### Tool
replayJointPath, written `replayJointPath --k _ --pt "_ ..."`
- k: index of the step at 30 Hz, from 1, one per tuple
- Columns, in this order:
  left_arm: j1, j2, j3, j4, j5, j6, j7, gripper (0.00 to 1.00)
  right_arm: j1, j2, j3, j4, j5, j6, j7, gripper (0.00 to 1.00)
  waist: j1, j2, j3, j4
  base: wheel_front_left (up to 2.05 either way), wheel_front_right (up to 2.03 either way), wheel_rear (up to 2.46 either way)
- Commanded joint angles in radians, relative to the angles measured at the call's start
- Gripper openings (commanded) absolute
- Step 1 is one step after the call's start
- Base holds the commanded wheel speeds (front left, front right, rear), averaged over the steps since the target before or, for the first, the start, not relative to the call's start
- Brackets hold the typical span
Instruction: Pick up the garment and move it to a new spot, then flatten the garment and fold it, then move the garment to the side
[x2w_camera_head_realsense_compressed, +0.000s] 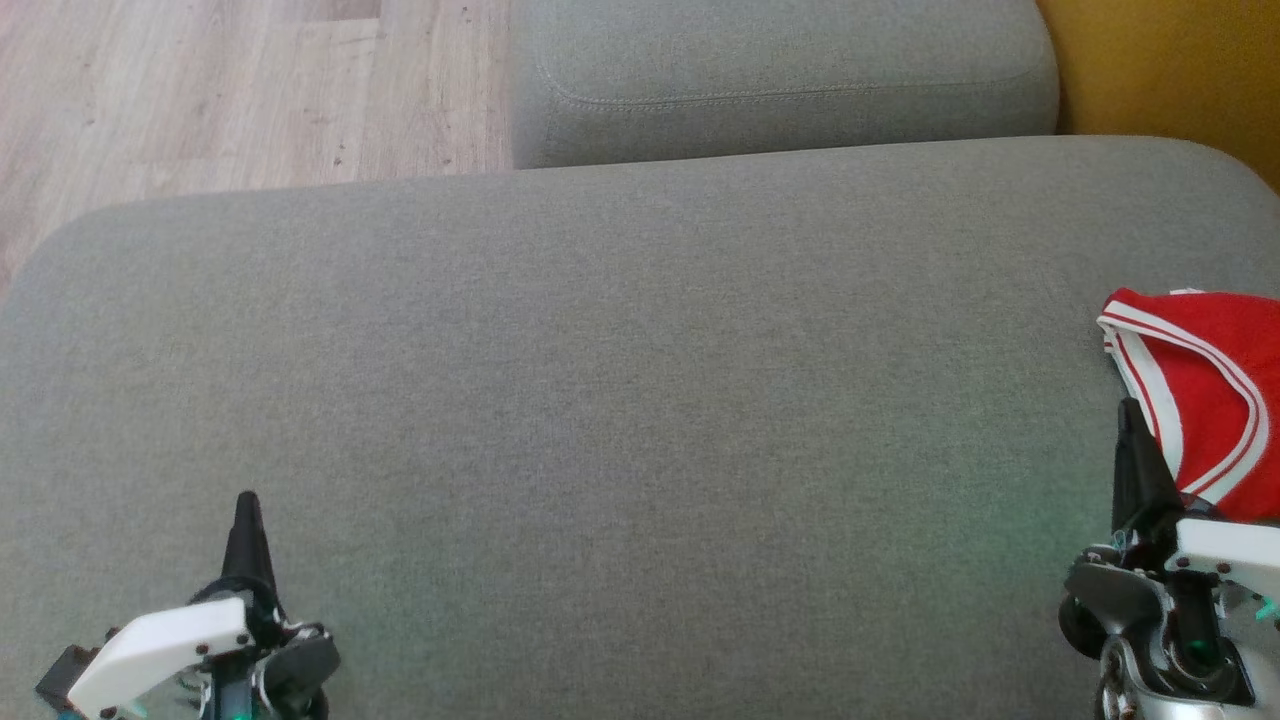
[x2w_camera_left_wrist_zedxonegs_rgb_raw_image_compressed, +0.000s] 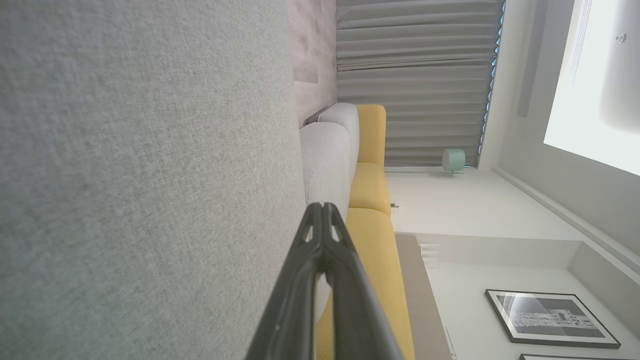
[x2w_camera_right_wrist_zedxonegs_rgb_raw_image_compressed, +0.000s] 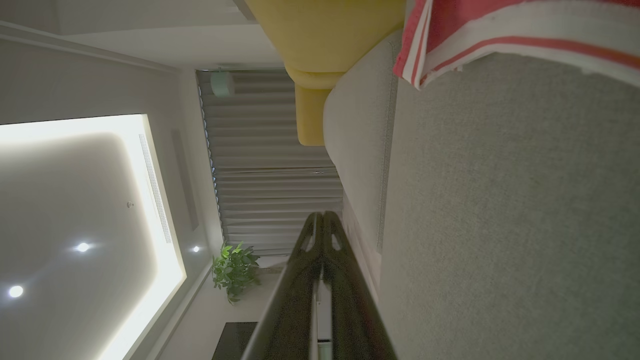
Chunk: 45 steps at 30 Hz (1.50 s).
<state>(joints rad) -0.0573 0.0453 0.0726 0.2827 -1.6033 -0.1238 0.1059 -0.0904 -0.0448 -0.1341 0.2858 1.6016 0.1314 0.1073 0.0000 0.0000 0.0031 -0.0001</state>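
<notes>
The garment (x2w_camera_head_realsense_compressed: 1205, 400) lies at the far right end of the grey sofa seat (x2w_camera_head_realsense_compressed: 640, 400), a little ahead of the right jaws and off to their outer side. On the right arm (x2w_camera_head_realsense_compressed: 1215, 545) the jaws are shut tight and hold nothing. On the left arm (x2w_camera_head_realsense_compressed: 160, 640) the jaws are shut and empty too, well apart from the red shorts, so the right arm is much nearer. The striped hem (x2w_camera_head_realsense_compressed: 1150, 375) seems to run from ahead of the right jaws back toward that arm. The picture edge cuts off much of the shorts, so I cannot tell their full shape, or if the jaw tips touch the cloth.
</notes>
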Motion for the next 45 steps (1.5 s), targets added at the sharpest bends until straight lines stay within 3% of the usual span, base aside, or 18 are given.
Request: replayJointPath --k 1,45 --pt "-0.051 0.005 0.041 -0.037 -0.006 -0.007 0.007 0.0 -0.018 -0.005 0.02 -0.041 0.007 -0.001 0.006 0.0 0.0 0.0 0.0 0.0 0.0 0.0 0.0" --pt "-0.051 0.005 0.041 -0.037 -0.006 -0.007 0.007 0.0 -0.018 -0.005 0.02 -0.041 0.007 -0.001 0.006 0.0 0.0 0.0 0.0 0.0 0.0 0.0 0.0"
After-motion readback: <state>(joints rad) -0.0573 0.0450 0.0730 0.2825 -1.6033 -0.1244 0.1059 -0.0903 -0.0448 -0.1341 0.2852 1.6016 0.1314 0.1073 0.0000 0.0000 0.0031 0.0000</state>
